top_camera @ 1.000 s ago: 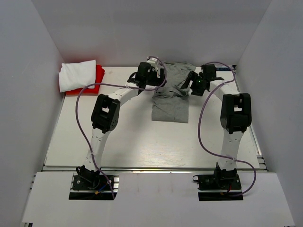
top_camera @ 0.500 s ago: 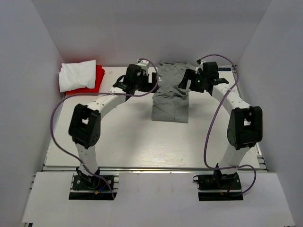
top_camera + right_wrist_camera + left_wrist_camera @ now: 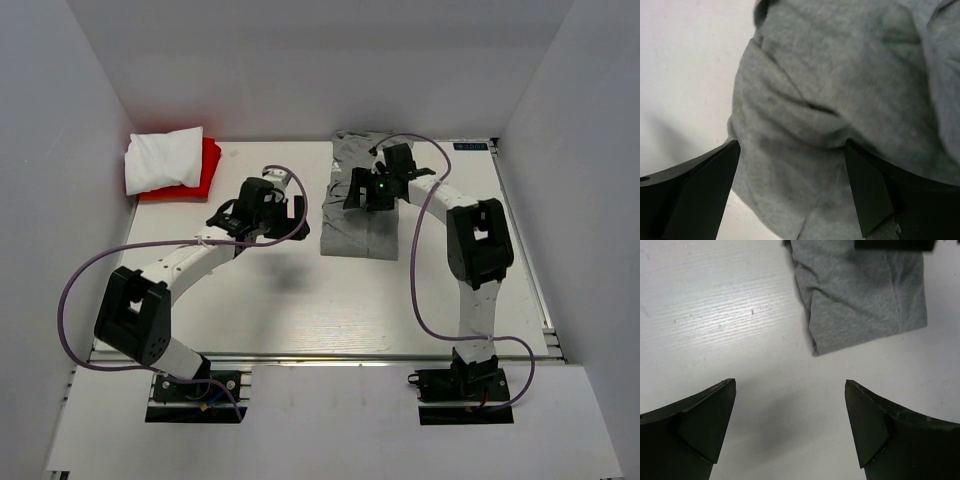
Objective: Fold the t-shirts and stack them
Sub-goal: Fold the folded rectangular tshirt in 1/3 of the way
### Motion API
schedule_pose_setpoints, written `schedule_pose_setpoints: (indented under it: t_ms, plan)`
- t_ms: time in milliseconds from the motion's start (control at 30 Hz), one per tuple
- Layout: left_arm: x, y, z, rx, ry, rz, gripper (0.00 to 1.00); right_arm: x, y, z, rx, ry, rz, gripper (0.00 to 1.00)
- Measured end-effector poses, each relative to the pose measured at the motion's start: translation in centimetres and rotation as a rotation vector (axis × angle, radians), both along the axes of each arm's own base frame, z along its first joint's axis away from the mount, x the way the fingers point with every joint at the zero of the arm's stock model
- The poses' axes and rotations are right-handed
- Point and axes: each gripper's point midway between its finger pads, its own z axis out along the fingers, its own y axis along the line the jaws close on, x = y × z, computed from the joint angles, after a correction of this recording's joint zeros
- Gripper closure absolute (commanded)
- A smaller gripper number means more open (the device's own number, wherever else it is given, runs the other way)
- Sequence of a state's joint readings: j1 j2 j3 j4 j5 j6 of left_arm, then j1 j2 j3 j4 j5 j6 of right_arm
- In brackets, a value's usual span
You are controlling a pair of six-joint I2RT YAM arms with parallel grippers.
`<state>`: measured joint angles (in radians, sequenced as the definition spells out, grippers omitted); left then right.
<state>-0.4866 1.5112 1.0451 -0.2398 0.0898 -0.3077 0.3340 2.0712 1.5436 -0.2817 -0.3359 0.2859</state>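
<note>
The heather-grey t-shirt [image 3: 360, 228] lies folded into a narrow strip at the back middle of the table. My right gripper [image 3: 358, 193] hangs low over its middle. In the right wrist view that gripper [image 3: 791, 144] is open, with rumpled grey cloth [image 3: 840, 75] under and between the fingers. My left gripper [image 3: 290, 212] is open over bare table, left of the grey shirt. In its wrist view the left gripper [image 3: 790, 382] is empty and the shirt's near corner [image 3: 865, 295] lies ahead to the right. A folded white t-shirt [image 3: 165, 158] rests on a folded red t-shirt [image 3: 207, 165] at the back left.
White walls [image 3: 60, 200] close in the table on the left, back and right. Purple cables [image 3: 430, 270] loop beside both arms. The table's front rail [image 3: 320, 355] runs just ahead of the arm bases.
My left arm has pulled back to the left and nearer, off the grey shirt. My right gripper has stayed open and slid left over the shirt, which now lies flatter.
</note>
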Motion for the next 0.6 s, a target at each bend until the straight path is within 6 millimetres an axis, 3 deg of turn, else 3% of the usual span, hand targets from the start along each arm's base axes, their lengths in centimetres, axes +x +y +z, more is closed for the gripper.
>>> schedule_pose_setpoints:
  t_ms: [200, 400, 500, 600]
  plan:
    - [-1.7, 0.9, -0.3, 0.007, 0.038, 0.012, 0.00, 6.2, 0.4, -0.2, -0.005, -0.069, -0.077, 0.10]
    - [-2.2, 1.2, -0.4, 0.017, 0.052, 0.013, 0.00, 11.4, -1.1, 4.3, -0.012, -0.213, -0.190, 0.10]
    - [-2.4, 1.2, -0.6, 0.029, 0.058, 0.003, 0.00, 12.8, -2.4, 6.0, -0.016, -0.262, -0.232, 0.10]
    - [-2.0, 0.6, -0.8, 0.037, 0.068, -0.015, 0.00, 12.4, -3.6, 5.6, -0.036, -0.250, -0.242, 0.10]
